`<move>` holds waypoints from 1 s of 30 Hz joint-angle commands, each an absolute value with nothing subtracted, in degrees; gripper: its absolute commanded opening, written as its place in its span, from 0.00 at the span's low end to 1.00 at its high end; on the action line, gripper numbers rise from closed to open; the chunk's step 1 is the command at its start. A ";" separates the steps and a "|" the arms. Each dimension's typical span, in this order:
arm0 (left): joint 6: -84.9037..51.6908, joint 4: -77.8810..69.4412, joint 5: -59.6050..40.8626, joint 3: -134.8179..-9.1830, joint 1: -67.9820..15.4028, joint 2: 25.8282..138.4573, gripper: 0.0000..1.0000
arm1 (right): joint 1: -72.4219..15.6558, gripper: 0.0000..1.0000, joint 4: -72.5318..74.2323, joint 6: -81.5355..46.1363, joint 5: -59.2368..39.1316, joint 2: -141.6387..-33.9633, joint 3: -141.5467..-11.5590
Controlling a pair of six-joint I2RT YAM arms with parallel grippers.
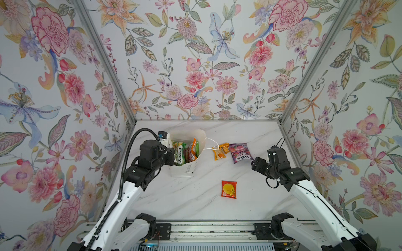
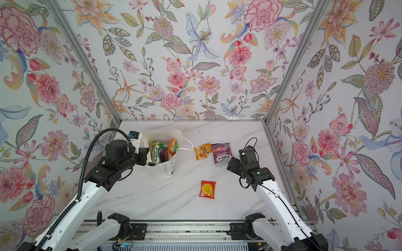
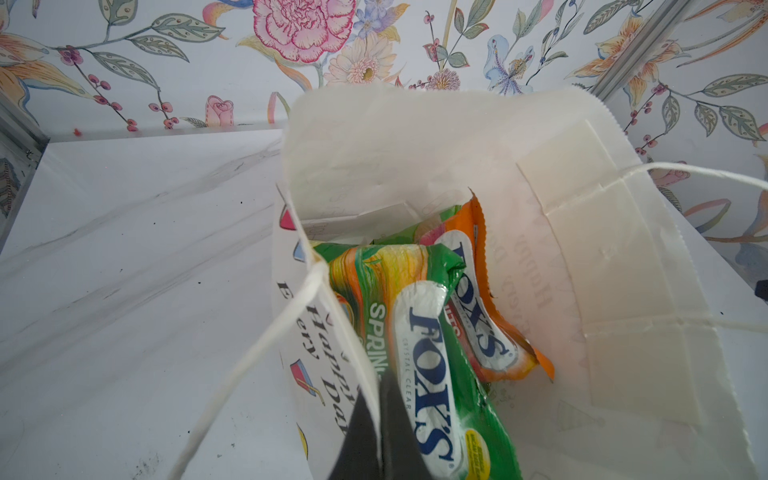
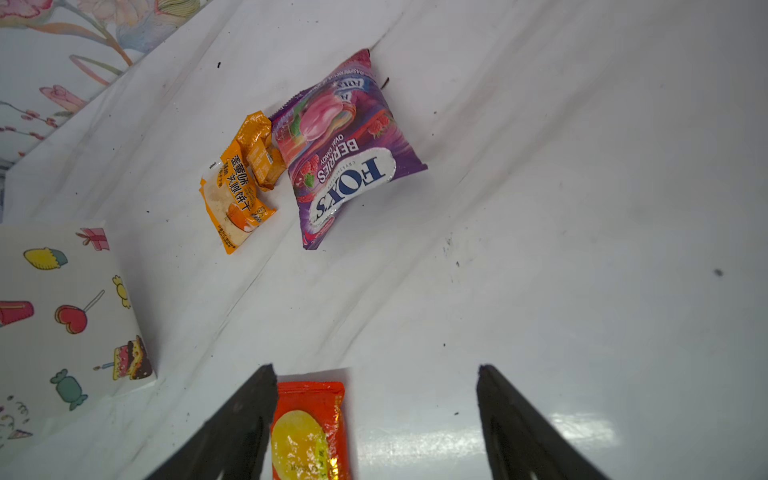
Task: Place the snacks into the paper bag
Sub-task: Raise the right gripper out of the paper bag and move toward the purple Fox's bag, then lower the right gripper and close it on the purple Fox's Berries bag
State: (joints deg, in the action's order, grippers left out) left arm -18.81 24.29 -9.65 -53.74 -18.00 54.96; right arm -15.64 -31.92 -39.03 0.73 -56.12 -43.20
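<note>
Paper bag (image 1: 185, 171): upright at 11 o'clock from the centre of the table (image 1: 195, 202), mouth open. Inside, a green Fox's bag (image 3: 428, 332) and an orange Fox's bag (image 3: 482, 316) stand on end, with other packets half hidden behind them.

Outside the bag:
- Two orange packs (image 1: 220, 151) at 1 o'clock, touching each other.
- Purple Fox's bag (image 1: 241, 153) just beside them at 2 o'clock.
- Red pack (image 1: 228, 189) alone at 5 o'clock, well apart from the others.

That leaves four to go, so roughly halfway by my count.

Step in hand, as I read it: fetch the next packet. Which one, cannot tell. To do it well:
- Come straight down and straddle the packet across its narrow width.
- Pinch firmly, since the glossy film will likely slip.
- Carry it over the rim's 3 o'clock side, clear of the cord handle (image 1: 212, 144), and let it go on end.

Left gripper (image 3: 379, 430): clamped tight on the bag's rim at its 9 o'clock side, one finger inside and one outside. Forearm low, steadying the mouth.

Right gripper (image 4: 376, 372): jaws spread wide, nothing between them. It hovers above the table at 3 o'clock, tilted down, nearest the purple Fox's bag. In the wrist view the red pack lies beside one finger.
</note>
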 commanded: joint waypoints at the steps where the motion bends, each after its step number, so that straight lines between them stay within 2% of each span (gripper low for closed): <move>1: -16.36 16.43 -8.31 -54.05 -17.28 52.87 0.00 | -14.34 0.81 -21.61 -49.24 -4.14 -54.97 -37.72; 8: -16.61 15.90 -9.74 -53.35 -16.76 52.91 0.00 | -12.94 0.80 -8.85 -58.48 -4.39 -54.16 -26.46; 14: -16.85 15.47 -10.28 -53.15 -16.29 52.63 0.00 | -12.65 0.77 4.89 -64.28 -6.62 -58.77 -21.93; 21: -16.96 15.21 -10.59 -53.03 -16.10 52.49 0.00 | -12.65 0.75 13.45 -64.68 -7.59 -68.68 -25.13; 25: -17.05 15.21 -10.73 -53.00 -16.10 52.43 0.00 | -12.65 0.69 14.01 -66.09 -7.84 -74.02 -28.21; 30: -17.05 15.04 -10.85 -52.98 -16.03 52.51 0.00 | -11.92 0.68 17.47 -67.95 -6.76 -79.18 -30.33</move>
